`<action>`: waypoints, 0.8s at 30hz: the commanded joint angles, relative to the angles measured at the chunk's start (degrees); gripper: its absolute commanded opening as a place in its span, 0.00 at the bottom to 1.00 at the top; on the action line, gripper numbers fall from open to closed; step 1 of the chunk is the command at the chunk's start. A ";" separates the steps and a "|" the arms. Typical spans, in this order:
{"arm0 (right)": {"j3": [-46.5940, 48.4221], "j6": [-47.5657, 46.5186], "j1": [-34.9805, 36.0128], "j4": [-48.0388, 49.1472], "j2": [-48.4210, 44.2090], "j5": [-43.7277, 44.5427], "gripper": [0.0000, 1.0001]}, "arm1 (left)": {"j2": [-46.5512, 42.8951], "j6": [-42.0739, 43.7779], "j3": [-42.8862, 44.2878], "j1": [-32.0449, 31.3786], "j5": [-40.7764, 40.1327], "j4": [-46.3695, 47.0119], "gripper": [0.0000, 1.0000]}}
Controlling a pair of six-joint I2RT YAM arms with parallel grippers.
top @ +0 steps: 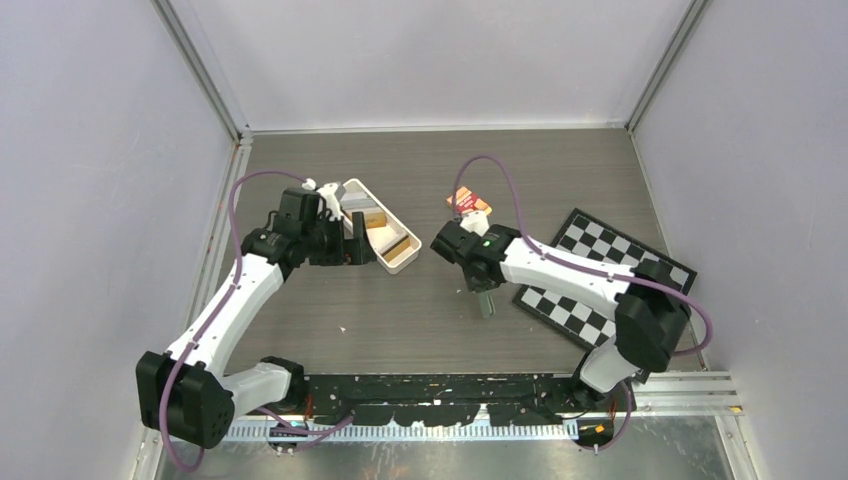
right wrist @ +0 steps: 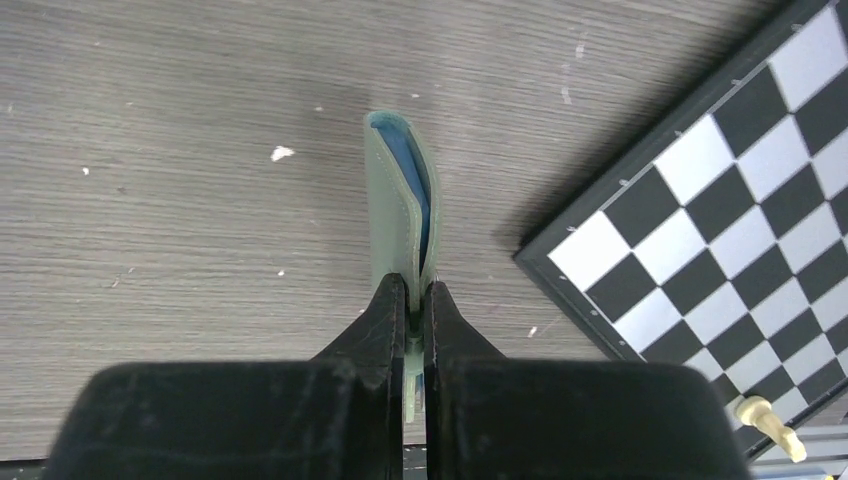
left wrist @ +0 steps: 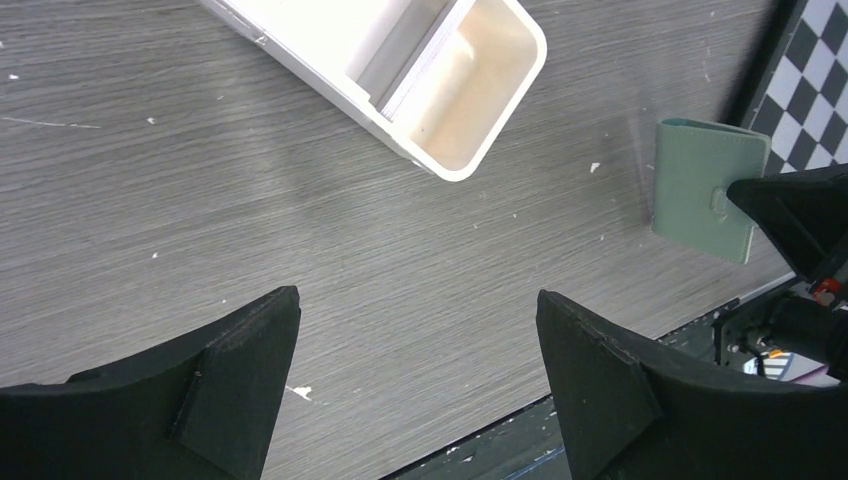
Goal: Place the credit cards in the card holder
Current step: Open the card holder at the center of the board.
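Green card holder point(right wrist: 396, 215), clamped — right pincer point(right wrist: 415, 292)

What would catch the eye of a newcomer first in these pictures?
The right gripper is shut on the green card holder, pinching it edge-on beside the chessboard, so that its blue lining shows. The left gripper hangs wide open above the table, near one end of the white tray on the left side.

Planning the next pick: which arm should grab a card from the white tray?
Left. The left gripper is open beside the white tray holding the cards; the right gripper is shut on the card holder, farther from the tray.
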 commanded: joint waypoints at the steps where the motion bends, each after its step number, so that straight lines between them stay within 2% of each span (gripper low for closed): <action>1: 4.16 1.60 2.28 3.21 2.95 -2.98 0.12 | -1.32 2.66 0.44 0.08 -2.24 -0.86 0.90; 2: 4.73 1.61 2.50 4.55 3.13 -5.20 0.21 | -1.33 2.67 0.41 0.08 -2.29 -0.87 0.90; 4: 5.50 2.23 2.94 7.81 3.04 -9.59 0.46 | -1.20 2.71 0.37 0.08 -2.13 -0.79 0.90; 6: 5.58 2.91 3.16 12.28 2.84 -14.14 0.57 | -1.40 3.18 0.32 0.08 -0.63 -0.56 0.90; 12: 4.09 4.94 4.51 20.36 3.29 -23.48 0.59 | -2.39 3.34 -0.25 0.08 -0.59 -0.06 0.90; 15: 3.41 5.01 4.84 19.85 1.88 -21.37 0.59 | -2.43 3.38 -0.25 0.08 -0.14 -0.09 0.90; 18: 2.28 3.75 4.76 17.35 -0.93 -16.11 0.67 | -3.03 1.89 -1.16 -0.82 0.92 1.07 0.88; 24: -5.20 2.44 1.04 19.38 -4.79 -19.18 0.68 | -4.72 -11.16 -9.64 -10.82 -1.26 11.08 0.87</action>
